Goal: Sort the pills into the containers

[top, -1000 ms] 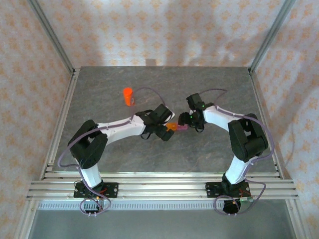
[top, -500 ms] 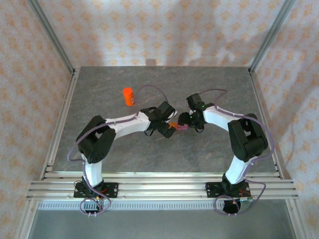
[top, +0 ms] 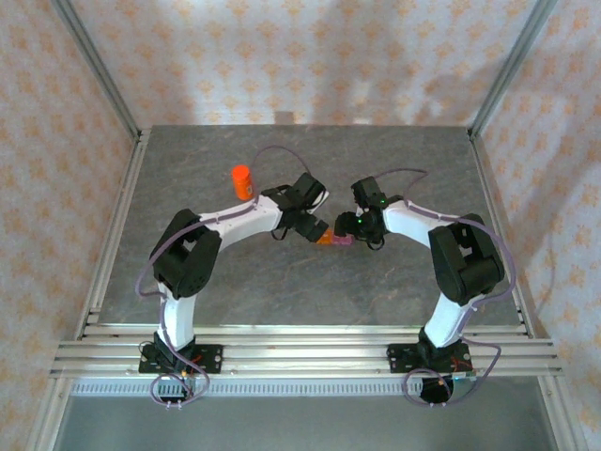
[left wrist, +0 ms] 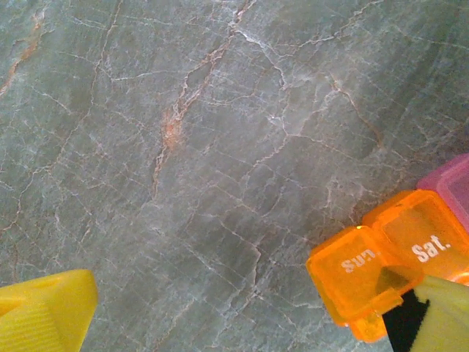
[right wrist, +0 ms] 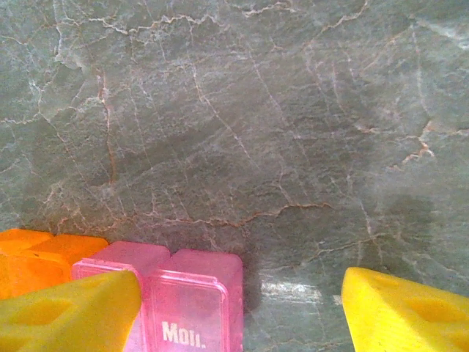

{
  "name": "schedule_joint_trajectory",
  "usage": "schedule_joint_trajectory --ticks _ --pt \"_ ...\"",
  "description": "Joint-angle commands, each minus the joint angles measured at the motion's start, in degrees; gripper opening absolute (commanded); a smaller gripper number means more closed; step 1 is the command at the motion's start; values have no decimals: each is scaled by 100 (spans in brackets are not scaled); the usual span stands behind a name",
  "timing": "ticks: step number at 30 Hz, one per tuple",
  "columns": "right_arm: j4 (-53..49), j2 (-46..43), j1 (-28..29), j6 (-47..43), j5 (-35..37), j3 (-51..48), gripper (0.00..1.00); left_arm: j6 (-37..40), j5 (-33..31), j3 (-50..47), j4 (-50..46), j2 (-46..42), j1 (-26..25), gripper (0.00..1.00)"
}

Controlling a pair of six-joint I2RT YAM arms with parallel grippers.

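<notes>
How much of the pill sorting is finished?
Done: the orange container and pink container sit side by side. In hand: nothing; the left gripper and right gripper are open by them. Left: probably all the sorting; I can't tell if any pills are inside.

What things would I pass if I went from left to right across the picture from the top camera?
orange bottle → orange container → pink container. The two grippers sit over the containers, so I left them out.
</notes>
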Motion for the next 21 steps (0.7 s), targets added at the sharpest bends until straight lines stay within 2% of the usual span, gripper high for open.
schedule_joint_trajectory --ticks 1,21 --pt "-236 265 -5 3 198 -248 74 152 -204 249 -211 156 84 100" --pt "-173 335 -7 -9 119 -355 74 -238 -57 387 44 566 324 100"
